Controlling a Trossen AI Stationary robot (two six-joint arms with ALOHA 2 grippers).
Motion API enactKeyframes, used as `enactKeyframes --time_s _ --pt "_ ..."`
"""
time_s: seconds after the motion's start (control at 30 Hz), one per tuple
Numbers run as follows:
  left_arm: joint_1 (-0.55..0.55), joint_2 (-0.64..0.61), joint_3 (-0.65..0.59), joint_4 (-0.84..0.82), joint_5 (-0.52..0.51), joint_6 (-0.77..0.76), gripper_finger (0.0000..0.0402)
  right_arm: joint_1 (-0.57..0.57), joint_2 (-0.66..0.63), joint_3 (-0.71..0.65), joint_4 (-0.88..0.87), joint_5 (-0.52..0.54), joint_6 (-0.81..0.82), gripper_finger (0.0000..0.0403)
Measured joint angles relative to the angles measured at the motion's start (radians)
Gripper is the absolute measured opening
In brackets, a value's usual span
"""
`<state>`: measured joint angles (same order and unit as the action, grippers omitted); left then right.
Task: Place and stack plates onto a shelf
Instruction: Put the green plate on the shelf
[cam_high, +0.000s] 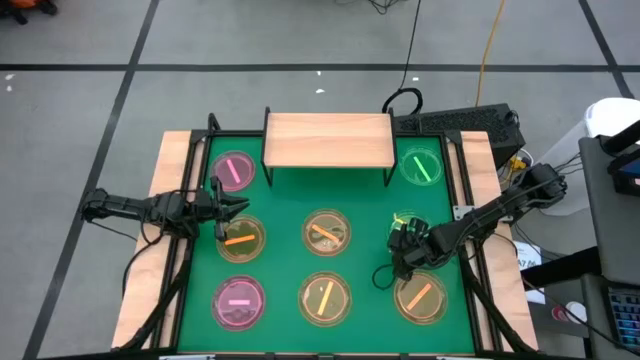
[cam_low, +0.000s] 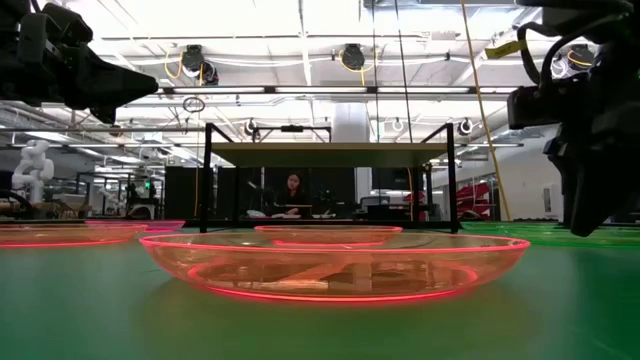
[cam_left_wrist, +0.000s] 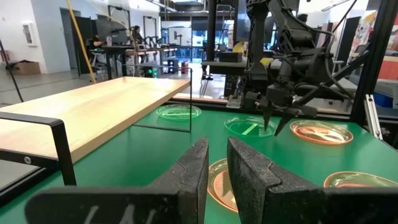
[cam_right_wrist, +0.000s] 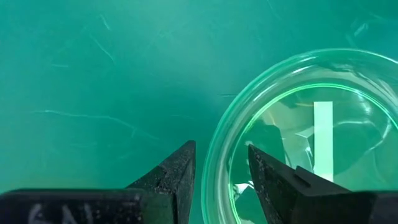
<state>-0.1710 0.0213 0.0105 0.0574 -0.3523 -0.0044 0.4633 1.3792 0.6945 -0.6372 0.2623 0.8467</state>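
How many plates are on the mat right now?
8: pink and green beside the shelf; amber, amber, green under the right pincer; pink, amber, amber.

Place: a robotics lab, open-plan, industrial in look.
Ceiling: bare, with light strips and hanging cable reels (cam_low: 196, 62).
Floor: grey concrete (cam_high: 90, 120) marked with dark tape lines.
Rig: two dark arms at a table (cam_high: 180, 150) topped by a green mat (cam_high: 370, 215).
Background: a person (cam_low: 293, 192) seated at a desk; a white robot (cam_low: 30, 165) beyond, more workstations (cam_left_wrist: 124, 53).
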Motion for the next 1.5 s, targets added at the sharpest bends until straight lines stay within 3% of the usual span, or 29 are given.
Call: enactKeyframes --time_s 0.57,0.87,1.0,1.3,1.5 --pt "0.0 0.0 0.0 0.0 0.0 0.0 0.0065 -0.001 0.106 0.003 0.008 0.011 0.029 0.0126" --pt "0.0 0.0 0.0 0.0 0.0 0.0 0.0065 0.0 0.068 0.0 0.006 0.012 0.024 0.0013" --pt "0.0 0.0 0.0 0.0 0.0 0.0 0.0065 0.002 0.021 -0.004 0.011 0.05 0.006 0.0007" --pt "0.0 0.0 0.0 0.003 0.0 0.0 0.0065 0.003 -0.114 0.088 0.1 0.157 -0.154 0.0" --pt "0.0 0.0 0.0 0.005 0.0 0.0 0.0065 -0.006 -0.178 0.13 0.295 0.279 -0.439 0.0"
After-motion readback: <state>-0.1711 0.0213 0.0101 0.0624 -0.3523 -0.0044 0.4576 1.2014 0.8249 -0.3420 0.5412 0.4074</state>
